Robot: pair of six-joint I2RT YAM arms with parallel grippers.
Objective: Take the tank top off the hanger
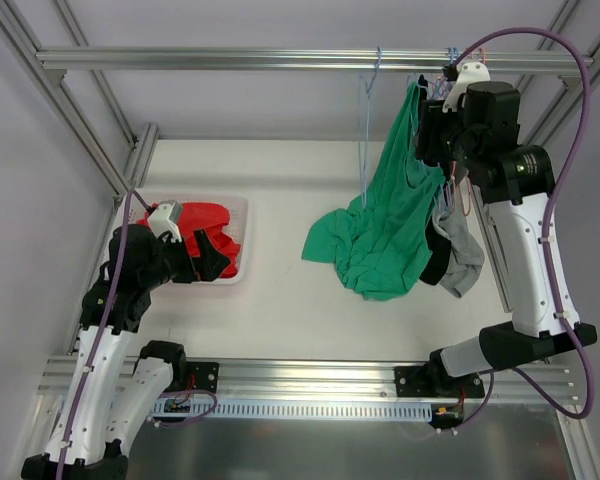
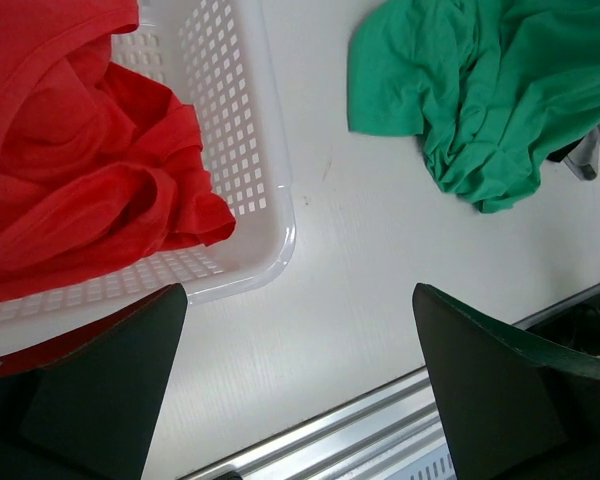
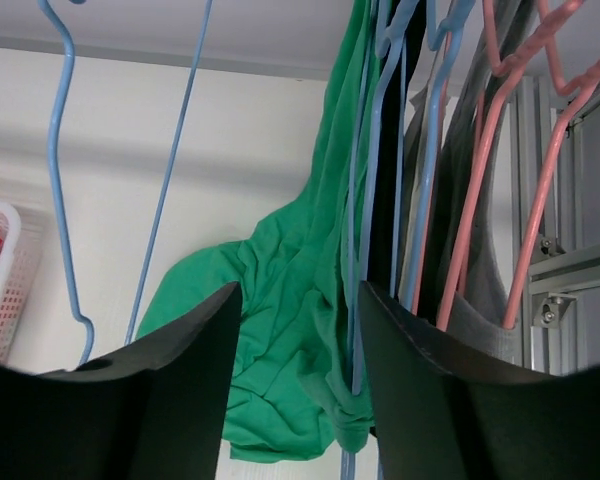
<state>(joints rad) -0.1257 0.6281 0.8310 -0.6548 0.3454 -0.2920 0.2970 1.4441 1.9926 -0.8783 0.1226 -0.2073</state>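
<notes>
One big white table (image 1: 280, 300) filled most of the overhead view, with an aluminium rail (image 1: 230, 58) running across the far side above it. The green tank top (image 1: 380, 235) was the biggest soft thing around. Its top end hung from the rail at the far right, on a blue hanger wire as far as the right wrist view showed, and its lower half lay bunched on the table right of centre.

The right gripper (image 3: 300, 288) was up at the rail next to the hanging part. Its fingers were parted with a gap between them, and the green cloth and blue wires showed through that gap. I couldn't tell if either finger touched the cloth. The left gripper (image 2: 300, 292) hovered low at the near left with its fingers spread wide and nothing between them, just beside the near right corner of the white basket (image 1: 242, 205).

A red garment (image 1: 205, 225) lay crumpled in that basket. Over on the right, a grey garment (image 1: 465, 260) and a black one (image 1: 438, 260) hung just right of the green. An empty blue hanger (image 1: 365, 130) dangled to its left, and pink hangers (image 3: 540, 190) sat furthest right.
</notes>
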